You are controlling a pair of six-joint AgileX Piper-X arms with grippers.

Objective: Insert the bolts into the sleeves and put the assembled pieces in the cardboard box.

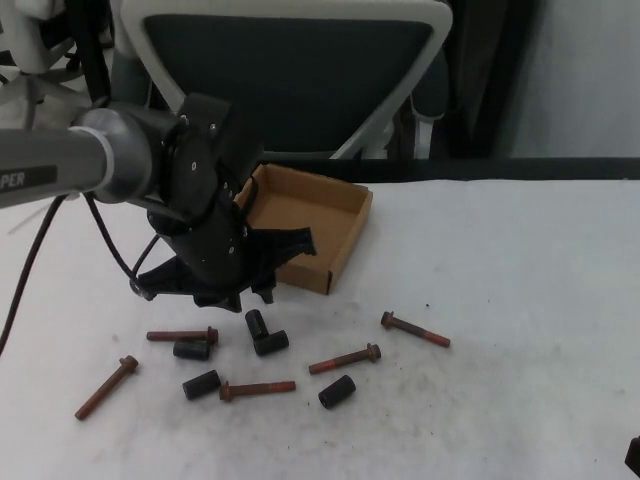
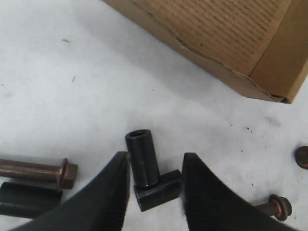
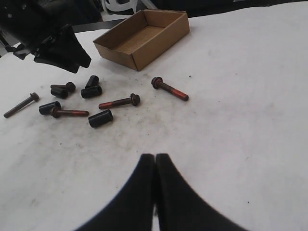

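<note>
- High view: left claw [image 1: 232, 290] hangs over the bench [image 1: 520, 300], fingers down, parts scattered round it.
- Far to claw's left, nearer cam: lone bolt [image 1: 105, 387].
- Just left of claw: 2nd bolt [image 1: 183, 335] w/ a sleeve [image 1: 191, 350] just beside it. Nearer cam, another sleeve [image 1: 201, 384] next to 3rd bolt [image 1: 257, 388].
- Directly under claw: sleeve pair [image 2: 147, 173], one butting the other in an L. Left wrist view: fingers [image 2: 108, 192] part open, one either side of the pair, gripping nothing. Whether they touch the pair, can't tell.
- Right of claw: 4th bolt [image 1: 345, 358], single sleeve [image 1: 337, 391], then 5th bolt [image 1: 414, 328] farthest out.
- Behind claw & to its right: cardboard box [image 1: 345, 250], open top.
- Far right: right claw [image 3: 155, 163], fingers pressed together, holds nothing, over bench, well apart from all parts.
</note>
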